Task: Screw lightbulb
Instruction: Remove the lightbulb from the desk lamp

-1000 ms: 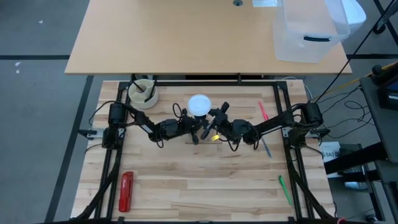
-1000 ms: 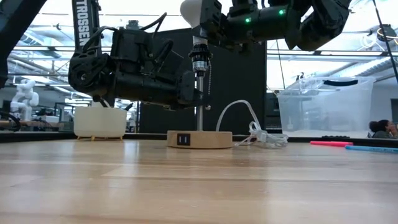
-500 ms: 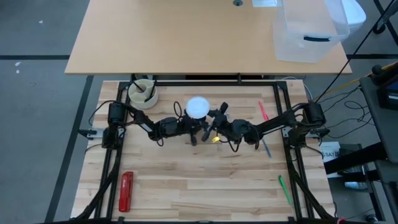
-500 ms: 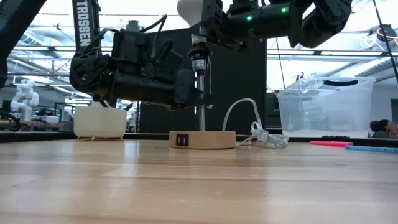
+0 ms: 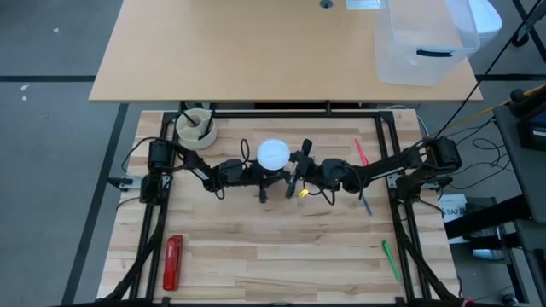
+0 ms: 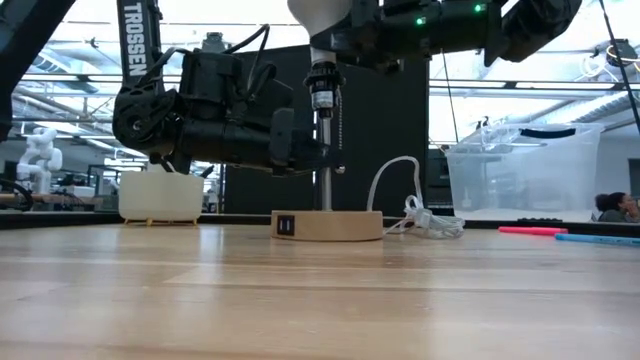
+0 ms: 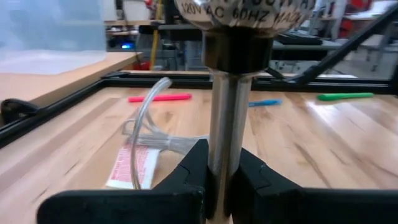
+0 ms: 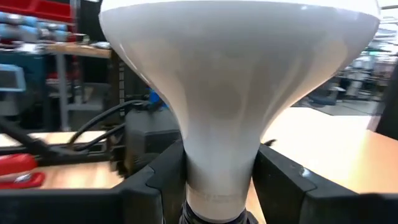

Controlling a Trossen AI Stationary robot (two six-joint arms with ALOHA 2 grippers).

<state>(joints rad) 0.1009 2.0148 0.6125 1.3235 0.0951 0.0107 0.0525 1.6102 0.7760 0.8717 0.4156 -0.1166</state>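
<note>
- Since a second ago, the lamp's wooden base [image 6: 326,224] has slid slightly across the table toward the right arm's side, and the right arm has straightened at the high view's right edge, its wrist turned as if mid-twist.
- The lightbulb [image 5: 273,154] sits upright atop the lamp's black socket [image 6: 322,84], dome up, near the middle of the butcher-block table [image 5: 256,256]; its neck appears to enter the socket, though how deep the thread has gone cannot be told.
- The right gripper [image 8: 214,180] is clamped on the bulb's narrow neck, fingers [image 8: 283,177] pressing either side, likely because the neck offers a firmer hold for turning than the dome.
- The left gripper [image 7: 217,180] pinches the lamp's metal stem [image 7: 225,137] below the socket, evidently to brace the lamp against the twisting.
- The clear cord [image 6: 400,190] trails loose behind the base.
- A cream bowl [image 5: 195,127], a red tool [image 5: 172,261] and coloured pens [image 5: 363,158] lie well apart from the work.
</note>
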